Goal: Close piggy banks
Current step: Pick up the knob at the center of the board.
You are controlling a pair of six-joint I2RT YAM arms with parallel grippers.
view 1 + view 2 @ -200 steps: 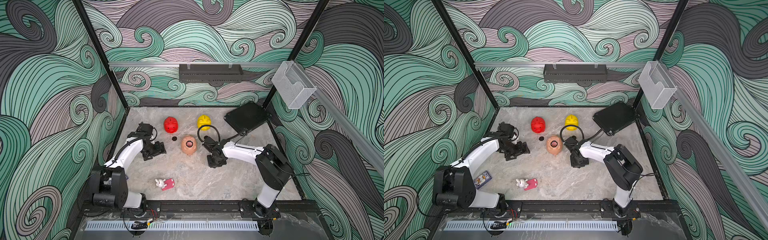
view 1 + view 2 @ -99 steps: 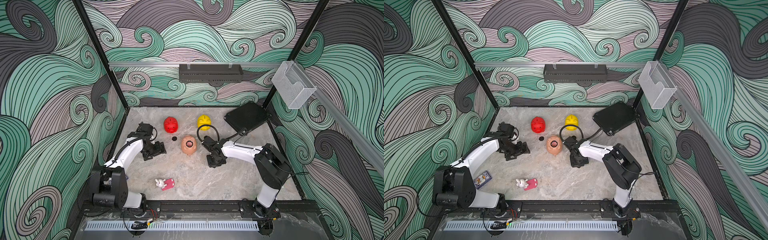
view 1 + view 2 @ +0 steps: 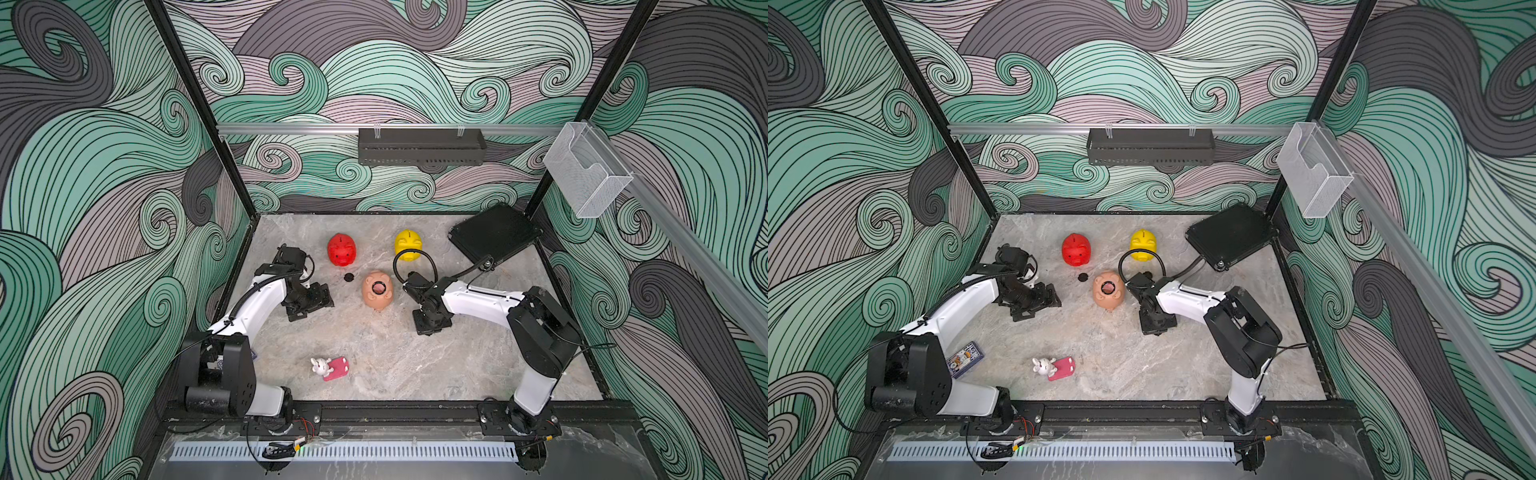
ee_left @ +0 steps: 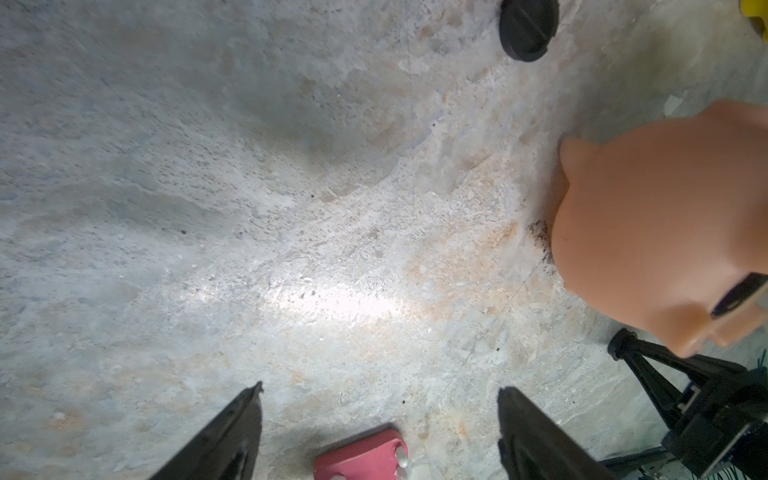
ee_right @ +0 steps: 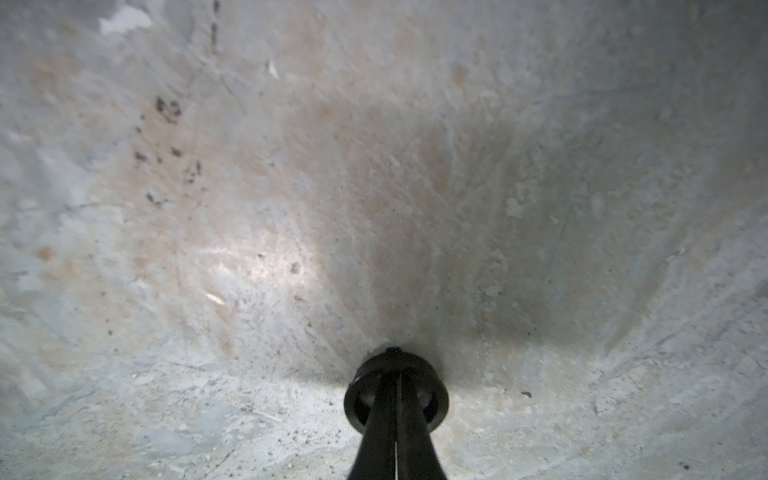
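Note:
Three piggy banks sit on the stone table. The red one (image 3: 341,249) and the yellow one (image 3: 408,245) stand at the back. The peach-pink one (image 3: 377,289) lies belly up, its round hole uncovered. A black plug (image 3: 349,277) lies loose between the red and peach pigs. My left gripper (image 4: 380,388) is open over bare table, left of the peach pig (image 4: 665,228). My right gripper (image 5: 395,374) is low over the table right of the peach pig, shut on a second black plug (image 5: 395,395).
A white bunny toy with a pink flat piece (image 3: 330,368) lies near the front. A black pad (image 3: 494,239) leans in the back right corner. A card pack (image 3: 965,357) lies by the left arm's base.
My right gripper has closed the last bit. Both arms stay about where they were.

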